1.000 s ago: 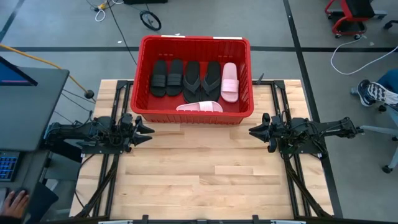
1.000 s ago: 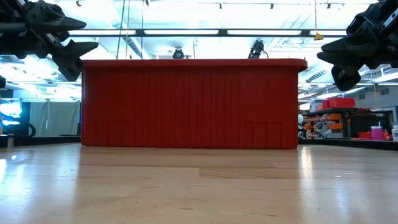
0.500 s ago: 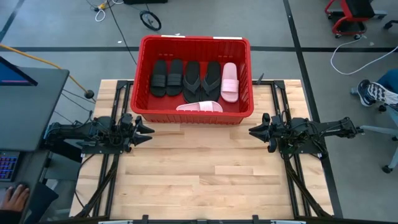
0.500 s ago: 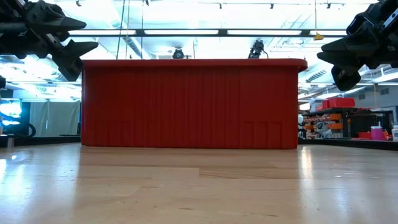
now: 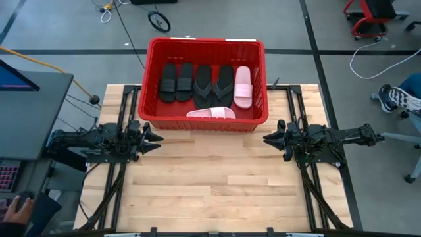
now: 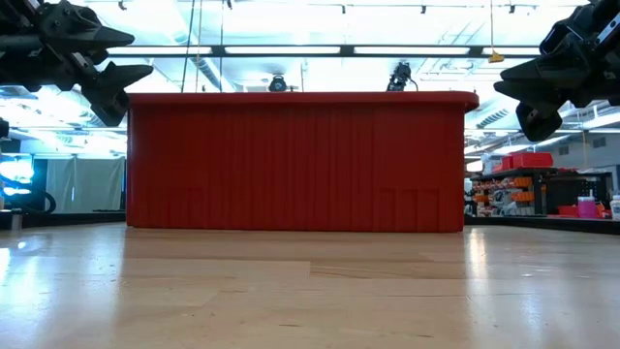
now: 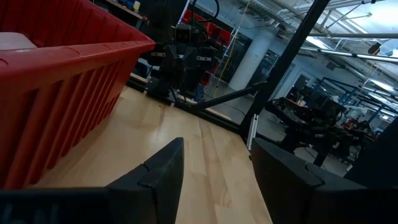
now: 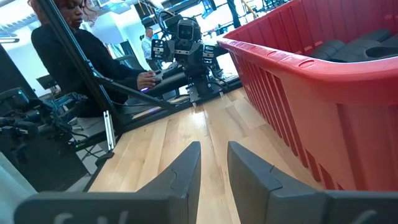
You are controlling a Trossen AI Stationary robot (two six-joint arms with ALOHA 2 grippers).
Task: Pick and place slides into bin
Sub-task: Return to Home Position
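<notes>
High view: bin [image 5: 206, 41] near left tool [image 5: 158, 140]

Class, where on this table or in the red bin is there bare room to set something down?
The table is bare wood between the left gripper and right gripper, and nearer than the bin. Inside, a strip by the far wall and the near corners are bare; slides crowd the rest.

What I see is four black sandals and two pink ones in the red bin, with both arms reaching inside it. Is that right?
No. The high view shows the left fingers and right fingers outside the red bin, over the table beside its near corners. All six sandals are inside.
</notes>
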